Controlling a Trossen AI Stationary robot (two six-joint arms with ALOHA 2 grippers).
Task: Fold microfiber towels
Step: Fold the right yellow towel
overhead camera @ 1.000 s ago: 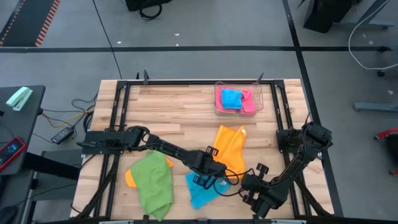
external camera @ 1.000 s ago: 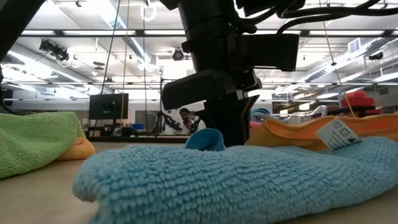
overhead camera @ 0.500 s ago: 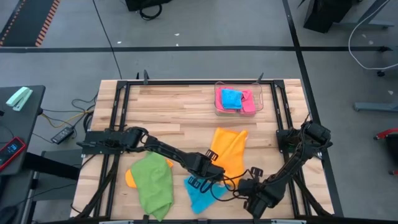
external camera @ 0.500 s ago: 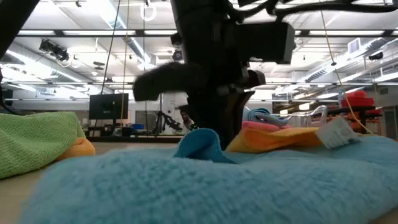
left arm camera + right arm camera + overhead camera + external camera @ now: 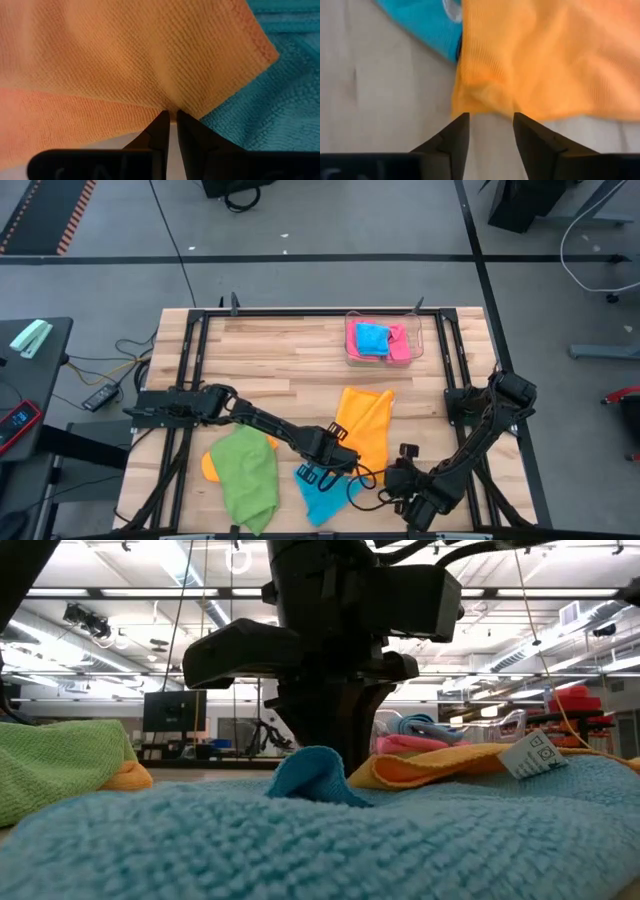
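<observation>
**Q:** Microfiber towels — where does each one lie?

**A:** An orange towel [image 5: 367, 426] sits right of centre in the high view, its lower edge overlapping a sky-blue towel [image 5: 322, 490] near the bottom edge. A green towel [image 5: 247, 475] lies at lower left over a second orange cloth [image 5: 209, 465]. A blue and a pink towel rest in the clear tray [image 5: 351, 340] at upper centre, seemingly already folded.

**Q:** How do the grippers stand?

**A:** The left gripper [image 5: 170, 116] is clenched, pinching the orange towel's edge where it meets the blue one. The right gripper [image 5: 490, 120] has its fingers parted with a clear gap between them; the orange towel's rumpled corner lies just beyond the tips, not held.

**Q:** Which step is this, by judgement?

**A:** Probably the orange towel is being laid out or drawn into a fold, with one corner held and one free.

**Q:** What makes it go well?

**A:** Only the orange layer should be pinched, not the blue beneath. The free corner looks bunched, so it likely needs flattening before any crease. A low, slow carry of the held edge would help the soft cloth land square, and shifting it off the blue towel first would probably prevent dragging both.
</observation>
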